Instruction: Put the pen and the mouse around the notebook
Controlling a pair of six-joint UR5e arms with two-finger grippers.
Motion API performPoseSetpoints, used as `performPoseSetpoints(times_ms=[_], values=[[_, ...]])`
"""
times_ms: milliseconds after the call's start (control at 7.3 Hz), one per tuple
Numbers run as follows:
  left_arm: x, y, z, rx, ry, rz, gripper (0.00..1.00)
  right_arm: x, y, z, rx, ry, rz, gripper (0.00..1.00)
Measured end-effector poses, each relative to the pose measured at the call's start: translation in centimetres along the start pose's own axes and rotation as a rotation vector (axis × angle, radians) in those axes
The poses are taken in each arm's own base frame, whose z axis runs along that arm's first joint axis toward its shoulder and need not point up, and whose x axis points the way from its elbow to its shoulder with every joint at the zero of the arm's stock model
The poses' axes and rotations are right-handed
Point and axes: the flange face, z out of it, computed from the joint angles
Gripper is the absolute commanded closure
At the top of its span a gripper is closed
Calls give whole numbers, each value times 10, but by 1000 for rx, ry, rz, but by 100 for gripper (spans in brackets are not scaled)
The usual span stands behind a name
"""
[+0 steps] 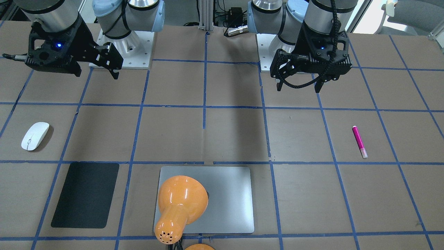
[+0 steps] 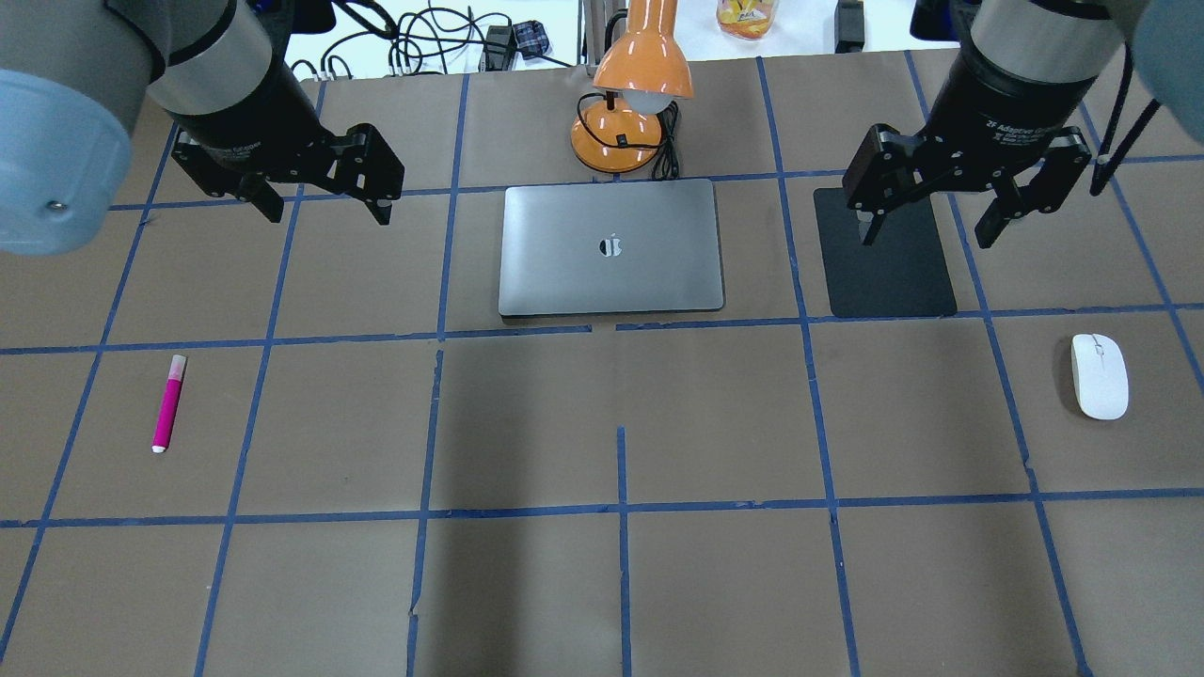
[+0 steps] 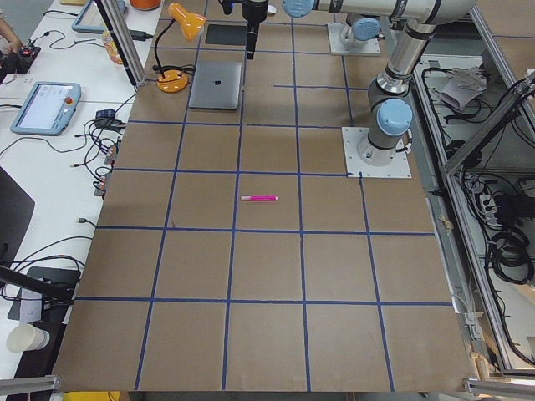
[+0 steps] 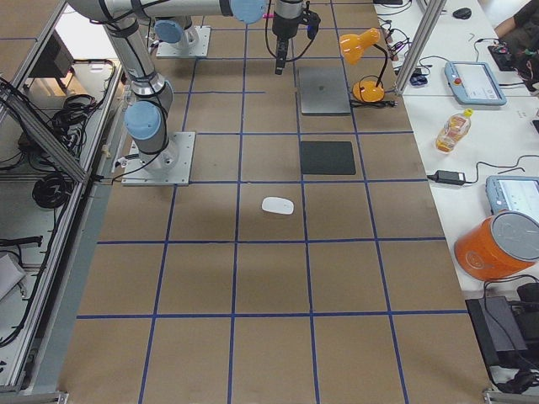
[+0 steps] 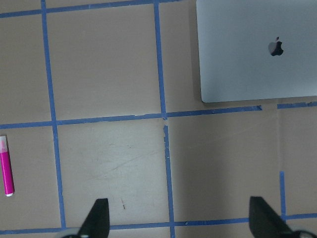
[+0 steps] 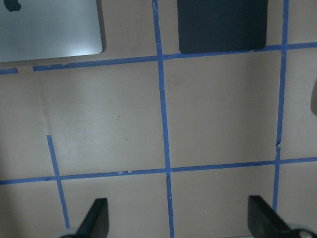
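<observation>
The pink pen [image 2: 169, 402] lies on the table's left side, alone [image 1: 359, 141], and shows at the left edge of the left wrist view [image 5: 6, 166]. On the far right rests the white mouse [image 2: 1100, 376], also seen from the front [image 1: 35, 135]. The silver notebook [image 2: 564, 273] lies flat at the back centre. My left gripper [image 2: 327, 214] hangs open and empty to the notebook's left, well beyond the pen. My right gripper [image 2: 928, 237] hovers open and empty over bare table in front of a black mat, away from the mouse.
A black mat [image 2: 889, 273] lies right of the notebook. An orange desk lamp [image 2: 630, 103] stands behind the notebook, its shade leaning over it [image 1: 180, 205]. Blue tape lines grid the brown table. Cables and a bottle sit beyond the far edge.
</observation>
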Motion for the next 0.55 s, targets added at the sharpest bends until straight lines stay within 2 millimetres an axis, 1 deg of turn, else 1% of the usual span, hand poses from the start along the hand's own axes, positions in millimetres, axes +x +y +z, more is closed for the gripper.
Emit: performPoseSetpoints(times_ms=[411,548], values=[[-1,0,0,0,-1,-1,0,1,-2,10,0,6,6,0],[-3,0,-1,1,-3,-2,0,5,-6,11,10,8,10,0]])
